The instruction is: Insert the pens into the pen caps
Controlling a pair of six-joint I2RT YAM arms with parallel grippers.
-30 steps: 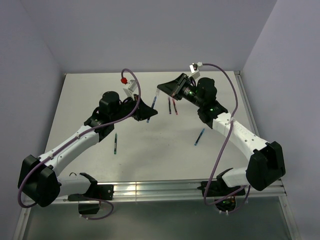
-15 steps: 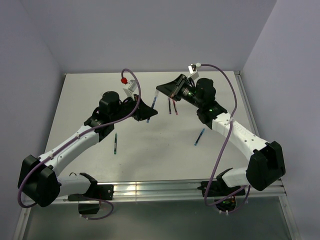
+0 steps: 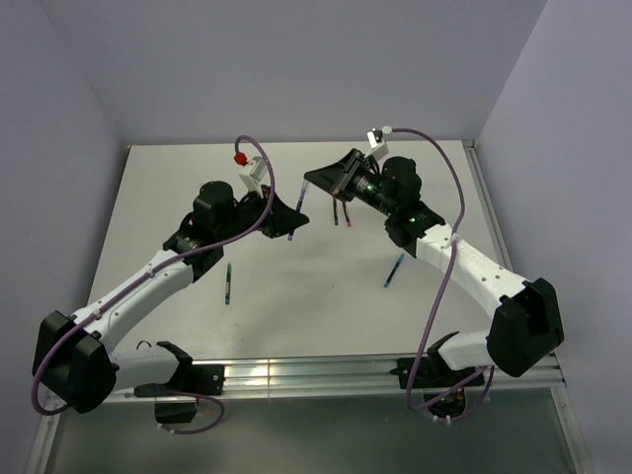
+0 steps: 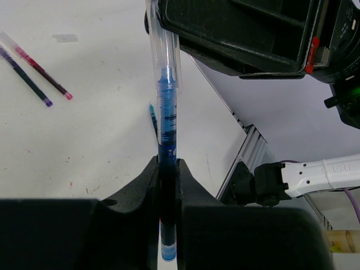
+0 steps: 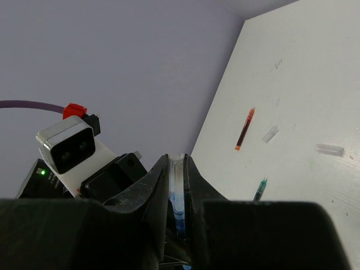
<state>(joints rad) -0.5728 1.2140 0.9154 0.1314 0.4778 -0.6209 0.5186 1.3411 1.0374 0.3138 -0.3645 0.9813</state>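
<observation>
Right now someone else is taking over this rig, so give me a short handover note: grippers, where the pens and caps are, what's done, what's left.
Left gripper: shut on a blue pen, held above the table.
Right gripper: shut on a clear cap, lined up with that pen.
Done: the pen's tip is inside the cap; I cannot tell if it is fully seated.
On the table: red pen and dark pen side by side, light blue pen, green-tipped pen, at least three loose caps.
Left: probably push this pair home, set it down, then cap the others.
</observation>
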